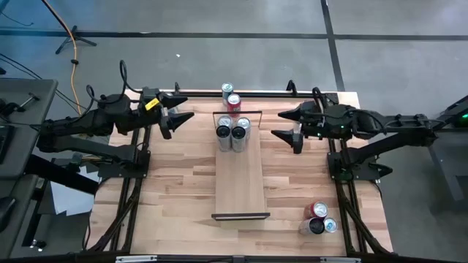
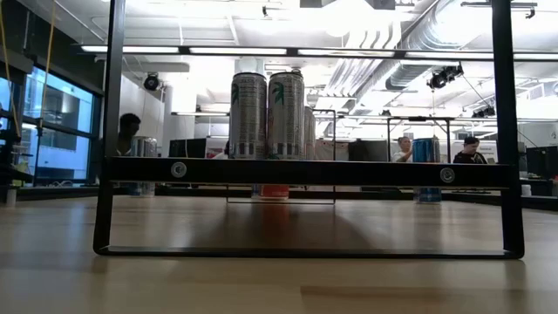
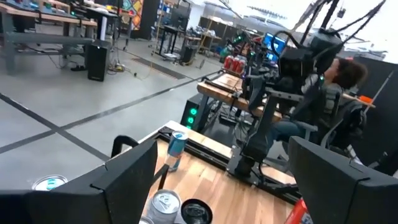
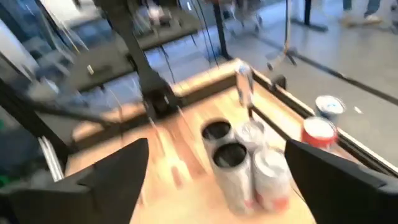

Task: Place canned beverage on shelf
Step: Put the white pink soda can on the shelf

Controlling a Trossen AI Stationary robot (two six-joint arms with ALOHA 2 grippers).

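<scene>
Four silver cans [image 1: 232,132] stand on the shelf [image 1: 239,183], labels unreadable. Right hand [image 1: 285,125] spread wide beside them, holding nothing; left hand [image 1: 181,115] wide too, empty.

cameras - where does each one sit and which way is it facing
High view: overhead, straight down on the shelf, both arms, left hand, right hand.
Low view: tabletop level, looking along the shelf at its cans; no arm shows.
Left wrist view: looks past its two dark fingers across the table.
Right wrist view: looks past its fingers down at the cans.
Shared: high and low both show the cans.
</scene>
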